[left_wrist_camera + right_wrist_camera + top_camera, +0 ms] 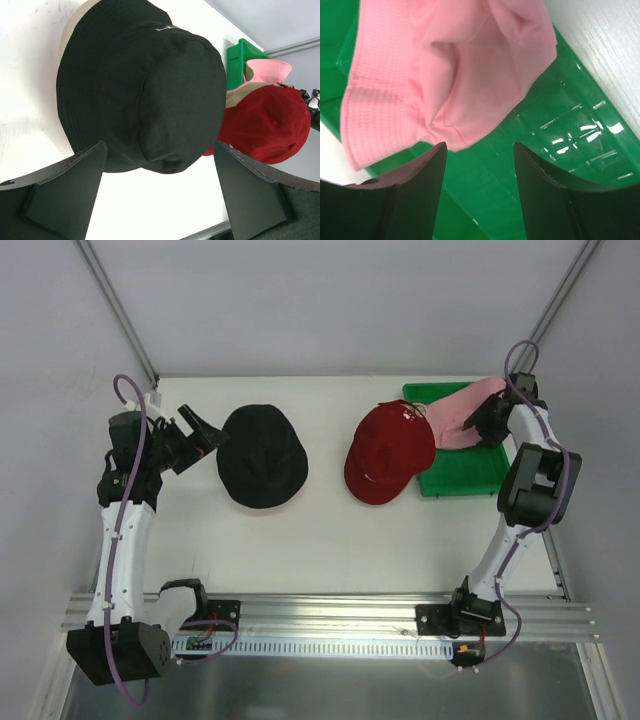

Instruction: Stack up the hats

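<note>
The black hat (262,455) lies left of centre on the white table, with a light fabric edge (67,30) showing from under it. My left gripper (207,435) hovers at its left side, open and empty; in the left wrist view, the left gripper (160,146) frames the black hat (140,85). The red cap (390,450) rests right of centre, overlapping the green tray (470,475). The pink hat (462,410) lies crumpled on the tray. My right gripper (478,426) is over it, open; the pink hat (450,75) reaches the left fingertip of the right gripper (480,147), and nothing is between the fingers.
The green tray (545,150) sits at the table's right rear, near the edge. A tan strip (240,92) shows beneath the red cap (270,125). Slanted metal frame posts (120,310) stand at the back corners. Bare tabletop (320,550) spans the front.
</note>
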`<action>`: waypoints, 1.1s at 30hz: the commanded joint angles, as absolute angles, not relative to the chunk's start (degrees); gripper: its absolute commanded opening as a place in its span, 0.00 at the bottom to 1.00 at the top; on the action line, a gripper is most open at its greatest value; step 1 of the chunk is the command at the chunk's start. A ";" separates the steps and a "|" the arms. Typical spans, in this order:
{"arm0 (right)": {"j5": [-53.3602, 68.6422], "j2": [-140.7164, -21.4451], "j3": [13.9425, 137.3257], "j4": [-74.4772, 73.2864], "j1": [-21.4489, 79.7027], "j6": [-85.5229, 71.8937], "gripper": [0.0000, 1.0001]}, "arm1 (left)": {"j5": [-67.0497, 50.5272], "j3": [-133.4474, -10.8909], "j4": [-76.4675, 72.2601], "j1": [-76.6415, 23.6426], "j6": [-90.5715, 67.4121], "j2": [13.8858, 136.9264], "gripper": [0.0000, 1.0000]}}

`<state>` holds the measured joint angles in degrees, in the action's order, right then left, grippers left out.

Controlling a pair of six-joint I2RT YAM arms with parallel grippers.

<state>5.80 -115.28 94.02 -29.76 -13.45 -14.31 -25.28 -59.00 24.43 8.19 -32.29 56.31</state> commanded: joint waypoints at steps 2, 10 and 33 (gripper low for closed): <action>5.63 -116.54 92.64 -26.28 -14.33 -13.98 0.59 | -27.16 -60.82 24.17 7.47 -31.03 57.30 0.89; 7.91 -119.09 90.53 -20.83 -15.29 -12.92 0.60 | -27.51 -61.17 24.17 6.86 -30.76 57.74 0.89; 10.99 -120.86 87.63 -10.63 -16.00 -13.89 0.04 | -25.66 -61.70 24.08 6.06 -30.15 58.80 0.89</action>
